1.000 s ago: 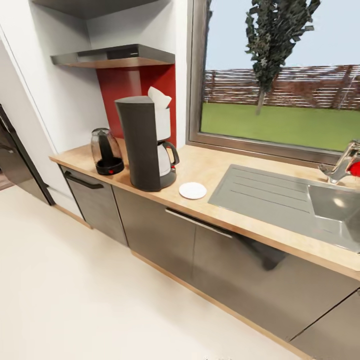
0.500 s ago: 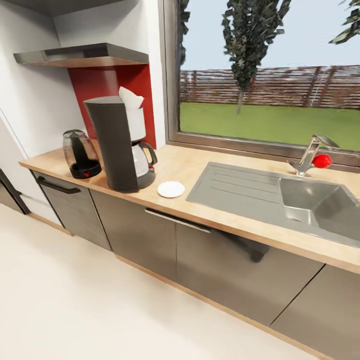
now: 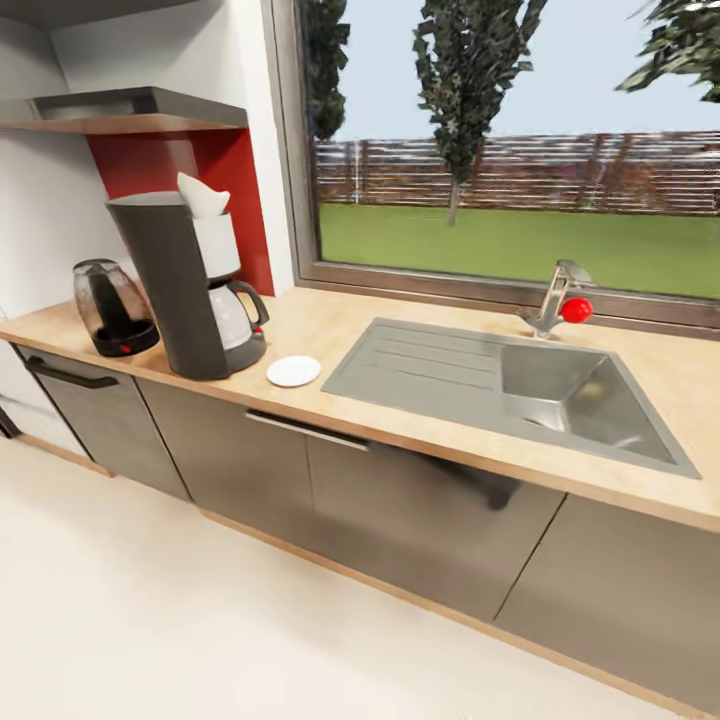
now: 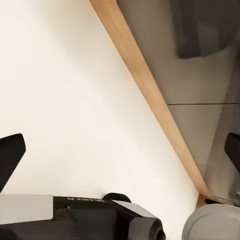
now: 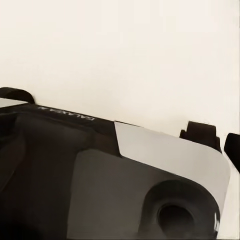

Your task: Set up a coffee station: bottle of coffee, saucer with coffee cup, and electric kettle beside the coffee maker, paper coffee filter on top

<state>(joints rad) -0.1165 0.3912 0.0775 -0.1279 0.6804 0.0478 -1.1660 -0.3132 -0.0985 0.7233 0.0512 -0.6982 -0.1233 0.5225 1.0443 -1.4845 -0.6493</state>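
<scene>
The coffee maker [image 3: 180, 300] stands on the kitchen countertop [image 3: 420, 425] at the left, with a white paper coffee filter [image 3: 203, 195] sticking out of its top. The electric kettle [image 3: 112, 308] sits just to its left. The saucer [image 3: 293, 371] lies bare on the counter just to its right. The kitchen shelf [image 3: 130, 110] hangs above, seen from below, so its top is hidden. The bottle of coffee and the coffee cup are out of view. My left gripper [image 4: 120, 150] is open over the floor beside the cabinet plinth. One fingertip [image 5: 232, 149] of the right gripper shows far out at the frame edge.
A steel sink [image 3: 560, 395] with a drainboard and a faucet [image 3: 550, 300] with a red knob fill the counter's right half. Grey cabinet fronts [image 3: 400, 510] run below. A window [image 3: 520, 170] is behind. Pale floor [image 3: 150, 620] lies between me and the cabinets.
The head view has swung to the right, so the whole counter slid left in the picture and more of the sink shows. The things on the counter have not moved.
</scene>
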